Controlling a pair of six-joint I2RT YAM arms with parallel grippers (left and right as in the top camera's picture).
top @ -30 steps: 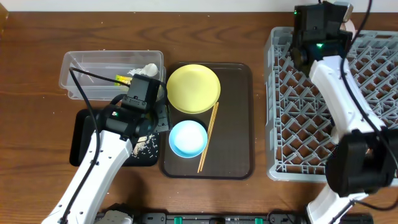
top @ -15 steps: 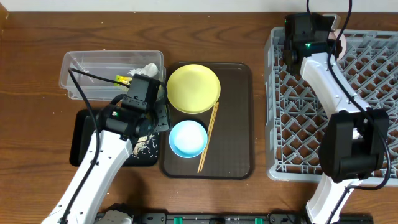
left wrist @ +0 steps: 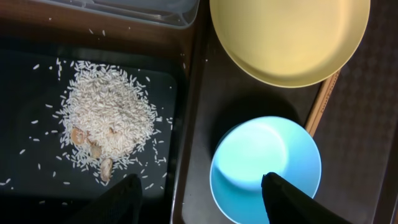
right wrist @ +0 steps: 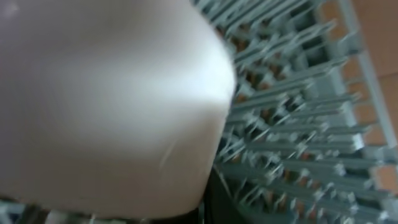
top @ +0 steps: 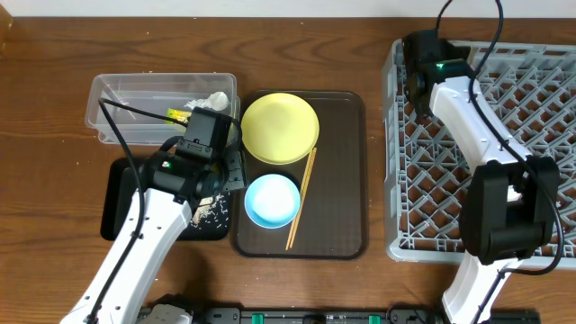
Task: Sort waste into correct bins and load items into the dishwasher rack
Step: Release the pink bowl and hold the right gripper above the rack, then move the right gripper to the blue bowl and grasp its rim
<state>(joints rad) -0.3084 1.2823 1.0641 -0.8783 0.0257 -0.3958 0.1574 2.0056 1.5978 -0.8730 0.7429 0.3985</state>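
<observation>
Left pincer (left wrist: 202, 186) open, blue bowl (left wrist: 249, 162) directly below, a touch off-centre. Right pincer (top: 419, 81) clamped on pale bowl (right wrist: 106, 106), over the rack (right wrist: 292, 124).

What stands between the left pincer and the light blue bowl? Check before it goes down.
Nothing visible does. The left pincer hangs open, one finger over the light blue bowl, the other over the black tray. The chopsticks lie at the bowl's far edge, clear of the pincer.
</observation>
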